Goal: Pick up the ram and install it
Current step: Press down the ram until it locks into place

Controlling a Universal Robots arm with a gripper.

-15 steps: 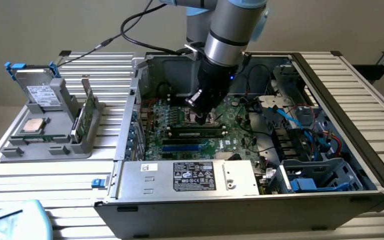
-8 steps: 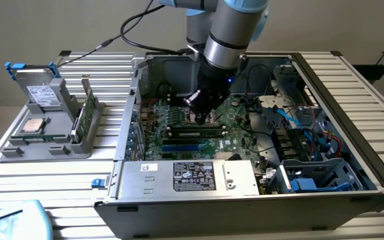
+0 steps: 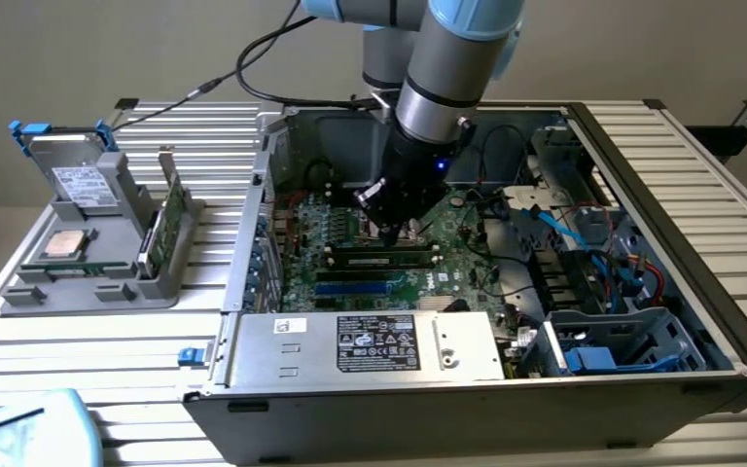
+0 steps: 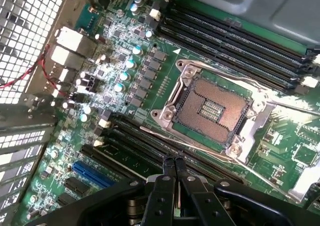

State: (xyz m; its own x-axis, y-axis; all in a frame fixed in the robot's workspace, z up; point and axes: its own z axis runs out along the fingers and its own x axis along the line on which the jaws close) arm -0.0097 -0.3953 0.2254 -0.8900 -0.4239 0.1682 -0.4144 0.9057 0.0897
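In the exterior view the ram (image 3: 376, 259), a long dark stick with a small pale label, stands on edge in a motherboard slot inside the open computer case (image 3: 724, 321). My gripper (image 3: 393, 233) hangs straight over its middle, tips at or just above its top edge. The wrist view has the two black fingers pressed together, so the gripper (image 4: 175, 162) is shut. The tips rest over the black memory slots (image 4: 127, 136) beside the bare processor socket (image 4: 212, 108). I cannot tell whether the tips touch the stick.
A second bank of black slots (image 4: 235, 41) runs past the socket. A silver power supply (image 3: 367, 345) fills the case front, cables and a drive cage its right side. Left of the case, a grey holder (image 3: 88, 282) carries a silver drive (image 3: 82, 183) and a thin upright board (image 3: 156, 233).
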